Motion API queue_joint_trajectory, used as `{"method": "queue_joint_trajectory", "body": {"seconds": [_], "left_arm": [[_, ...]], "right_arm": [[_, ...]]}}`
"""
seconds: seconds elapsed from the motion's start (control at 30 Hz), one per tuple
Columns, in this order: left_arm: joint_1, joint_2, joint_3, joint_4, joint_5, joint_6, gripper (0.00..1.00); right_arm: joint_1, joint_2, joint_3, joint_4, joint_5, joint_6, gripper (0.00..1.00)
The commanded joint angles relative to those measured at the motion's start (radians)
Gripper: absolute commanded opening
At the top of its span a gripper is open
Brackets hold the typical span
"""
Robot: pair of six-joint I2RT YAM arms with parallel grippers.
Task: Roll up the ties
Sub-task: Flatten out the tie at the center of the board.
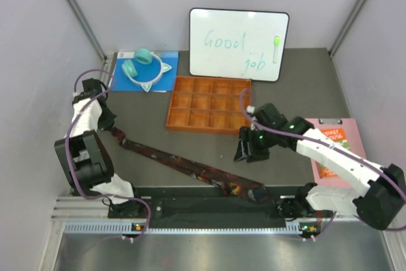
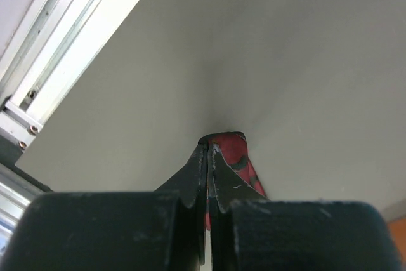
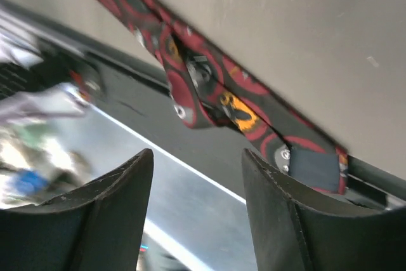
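Diagonally across the grey table [image 1: 304, 93], boxed in by pale walls, the tie [image 1: 171, 157] lies stretched from 9 to 5 o'clock, seemingly laid flat for rolling. Left gripper [image 2: 208, 150] pinches the 9 o'clock end as an anchor; right gripper [image 1: 248, 152] hovers parted and empty near the other end.

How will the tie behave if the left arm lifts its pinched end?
Probably floppy: the tie lies flat with a fold near its far end, so it would sag and trail. It may slip: the left gripper pinches only its tip.
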Motion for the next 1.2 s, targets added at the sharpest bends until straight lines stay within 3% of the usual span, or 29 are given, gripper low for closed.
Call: {"method": "queue_joint_trajectory", "body": {"seconds": [0.0,0.2,0.57,0.73,0.83,0.87,0.97,1.17], "left_arm": [[0.003,-0.123,-0.085,0.062,0.028,-0.017,0.0],[0.001,-0.193,-0.15,0.067,0.03,0.009,0.0],[0.001,-0.212,-0.193,0.098,0.036,0.02,0.0],[0.0,-0.22,-0.196,0.099,0.035,0.023,0.0],[0.0,-0.219,-0.196,0.101,0.038,0.026,0.0],[0.0,-0.221,-0.196,0.099,0.039,0.026,0.0],[0.0,-0.221,-0.196,0.101,0.041,0.028,0.0],[0.0,-0.226,-0.196,0.102,0.038,0.029,0.0]], "right_arm": [[0.241,0.064,0.007,-0.092,0.219,0.002,0.56],[0.423,0.088,-0.104,0.061,0.197,0.041,0.58],[0.451,0.234,-0.096,0.307,0.177,-0.016,0.61],[0.467,0.297,-0.085,0.377,0.115,-0.031,0.49],[0.476,0.302,-0.079,0.361,0.112,-0.038,0.32],[0.477,0.297,-0.077,0.353,0.115,-0.039,0.19],[0.477,0.256,-0.062,0.278,0.14,-0.057,0.01],[0.476,0.232,0.08,-0.016,0.243,-0.113,0.0]]}}
